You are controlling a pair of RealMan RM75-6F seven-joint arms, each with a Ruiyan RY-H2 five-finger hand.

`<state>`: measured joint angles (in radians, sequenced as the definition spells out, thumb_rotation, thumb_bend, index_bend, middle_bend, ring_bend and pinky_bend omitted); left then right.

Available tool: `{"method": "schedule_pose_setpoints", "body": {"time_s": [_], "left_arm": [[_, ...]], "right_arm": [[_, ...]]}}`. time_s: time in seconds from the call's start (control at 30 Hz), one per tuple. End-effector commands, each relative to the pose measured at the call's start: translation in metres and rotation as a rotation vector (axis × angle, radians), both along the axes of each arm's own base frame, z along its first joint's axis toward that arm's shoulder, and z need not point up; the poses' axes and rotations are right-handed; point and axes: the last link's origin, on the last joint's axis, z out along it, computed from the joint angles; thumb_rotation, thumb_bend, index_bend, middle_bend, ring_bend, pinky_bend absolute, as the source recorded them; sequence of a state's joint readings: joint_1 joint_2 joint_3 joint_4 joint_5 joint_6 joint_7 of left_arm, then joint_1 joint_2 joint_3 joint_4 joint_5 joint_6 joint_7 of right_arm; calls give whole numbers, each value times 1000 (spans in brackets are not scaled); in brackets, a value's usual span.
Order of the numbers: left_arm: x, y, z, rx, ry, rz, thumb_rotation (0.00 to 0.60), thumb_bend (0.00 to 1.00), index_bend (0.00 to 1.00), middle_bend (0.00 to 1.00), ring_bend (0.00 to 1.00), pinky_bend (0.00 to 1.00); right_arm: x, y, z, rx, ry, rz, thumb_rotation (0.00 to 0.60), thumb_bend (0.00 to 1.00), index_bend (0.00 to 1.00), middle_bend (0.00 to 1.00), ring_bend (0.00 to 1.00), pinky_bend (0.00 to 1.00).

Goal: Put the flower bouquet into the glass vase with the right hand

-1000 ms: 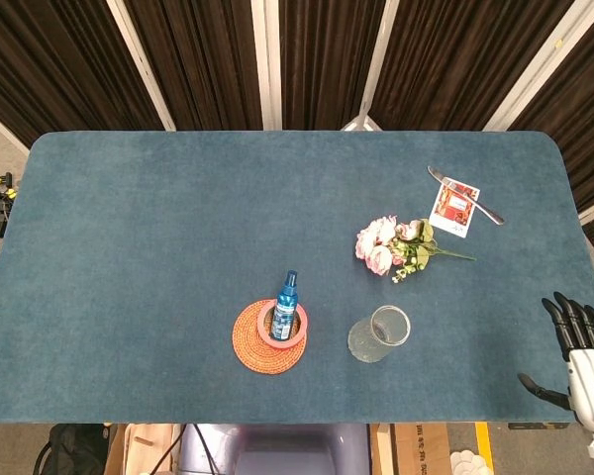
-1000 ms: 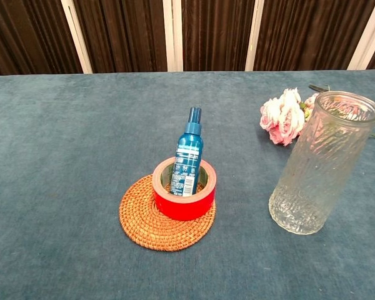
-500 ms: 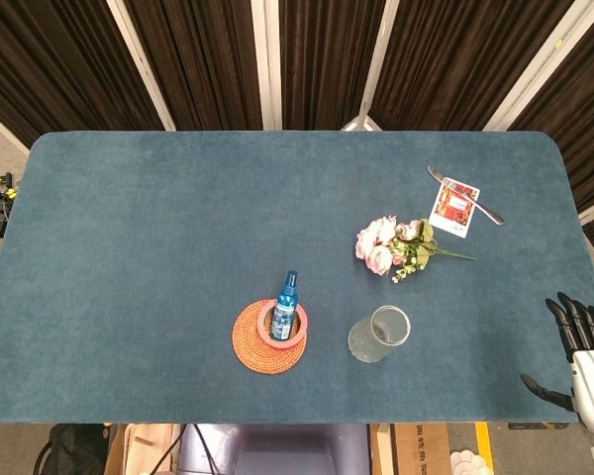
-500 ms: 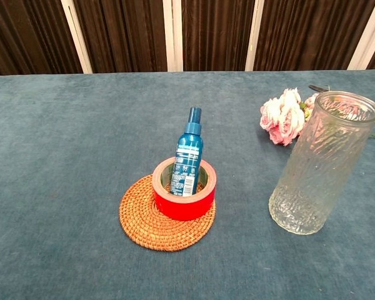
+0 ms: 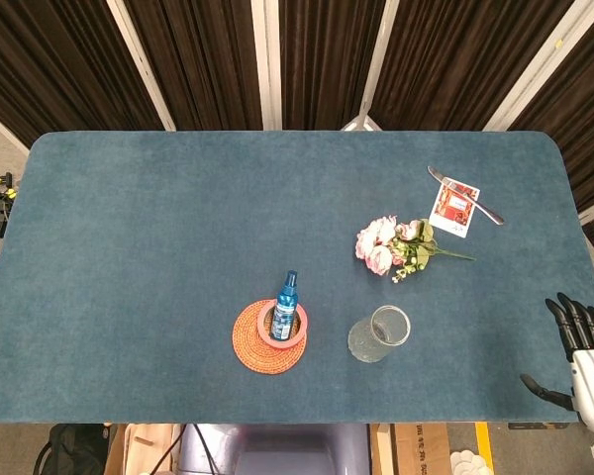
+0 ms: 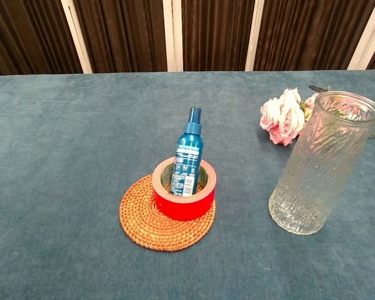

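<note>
- Where the head view reached the table's near right corner, we noted the right hand (image 5: 582, 351) above the table, its dark fingers (image 5: 572, 319) spread apart, its pale palm housing below them, and nothing in it.
- We found no left hand in either view.
- We recorded the flower bouquet (image 5: 397, 246) lying flat on the table (image 5: 158, 228), right of centre, with pink and cream blooms pointing left and thin green stems trailing right.
- We recorded the glass vase (image 5: 379, 333) standing upright nearer the front edge than the bouquet and apart from it; the chest view showed a clear cylinder (image 6: 316, 162) with a ribbed, wavy pressed texture, a smooth round rim and a thick base.
- In the chest view the blooms (image 6: 282, 117) showed partly behind the vase.
- We noted that the table carried a blue-green fabric cover with a short, felt-like nap and rounded far corners.
- We logged a round woven coaster (image 5: 268, 337) of orange-brown coiled fibre left of the vase.
- We logged a red roll of tape (image 6: 184, 189) lying flat on the coaster, with a blue spray bottle (image 6: 189, 153) standing upright inside its core.
- We logged a small rectangular printed card (image 5: 454, 209) beyond the bouquet, with a slim metal utensil (image 5: 467, 196) lying across it.
- We saw dark pleated curtains (image 5: 317, 59) with pale vertical strips behind the table.
</note>
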<state>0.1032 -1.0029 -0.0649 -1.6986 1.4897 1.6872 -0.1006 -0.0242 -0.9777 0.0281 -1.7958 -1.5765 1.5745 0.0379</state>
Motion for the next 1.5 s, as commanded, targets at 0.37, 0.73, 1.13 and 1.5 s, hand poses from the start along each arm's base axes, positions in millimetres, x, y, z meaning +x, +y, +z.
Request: {"method": "schedule_pose_setpoints", "body": {"time_s": [0.37, 0.73, 1.13, 1.5], "left_arm": [[1, -3, 0, 7, 1, -6, 600, 218, 122, 0, 0, 48], [1, -2, 0, 12, 7, 2, 600, 218, 122, 0, 0, 49], [-1, 0, 1, 30, 18, 28, 600, 218, 122, 0, 0, 49], [-1, 1, -1, 40, 40, 45, 600, 218, 122, 0, 0, 49]], "right_arm": [[11, -67, -5, 128, -55, 26, 600, 0, 69, 13, 1, 0], [41, -152, -32, 237, -81, 45, 600, 0, 69, 13, 1, 0], [56, -212, -85, 367, -108, -40, 600, 0, 69, 13, 1, 0], [58, -244, -119, 415, -124, -102, 600, 0, 69, 12, 0, 0]]}}
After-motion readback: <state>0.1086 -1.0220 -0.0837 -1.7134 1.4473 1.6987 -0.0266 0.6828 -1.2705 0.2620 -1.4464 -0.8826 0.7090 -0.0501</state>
